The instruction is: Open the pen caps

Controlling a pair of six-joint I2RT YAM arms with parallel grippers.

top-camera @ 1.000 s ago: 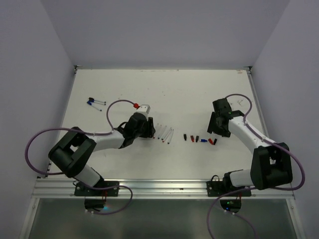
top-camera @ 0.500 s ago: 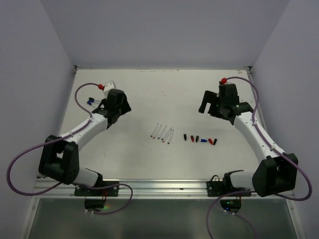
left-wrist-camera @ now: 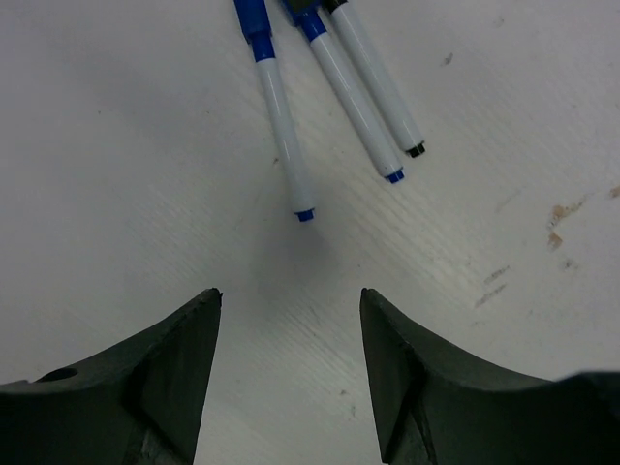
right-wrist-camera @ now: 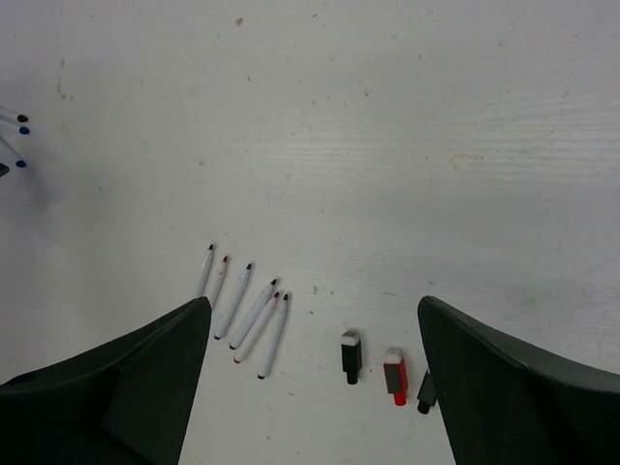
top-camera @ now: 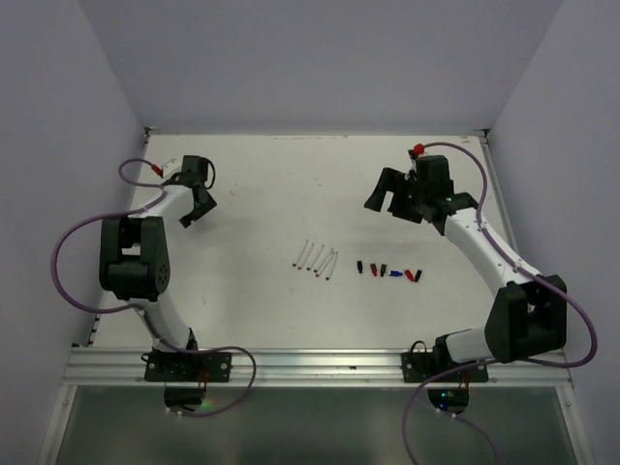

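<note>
**Both grippers apart over a scuffed white worktop**

Nearest the arms' bases runs a metal rail (top-camera: 320, 360). Beyond it the white worktop (top-camera: 252, 310) carries a fan of bare pens (top-camera: 317, 259), with the loose caps (top-camera: 387, 271) in a row just right of them. Farther back, the right gripper (top-camera: 387, 194) hangs beyond and right of those pens and the left gripper (top-camera: 197, 201) well to their left, both with jaws apart and empty. Pale lilac walls (top-camera: 320, 68) close in behind. The left wrist view shows three capped pens (left-wrist-camera: 334, 92) and brown scuffs (left-wrist-camera: 560, 213).
</note>
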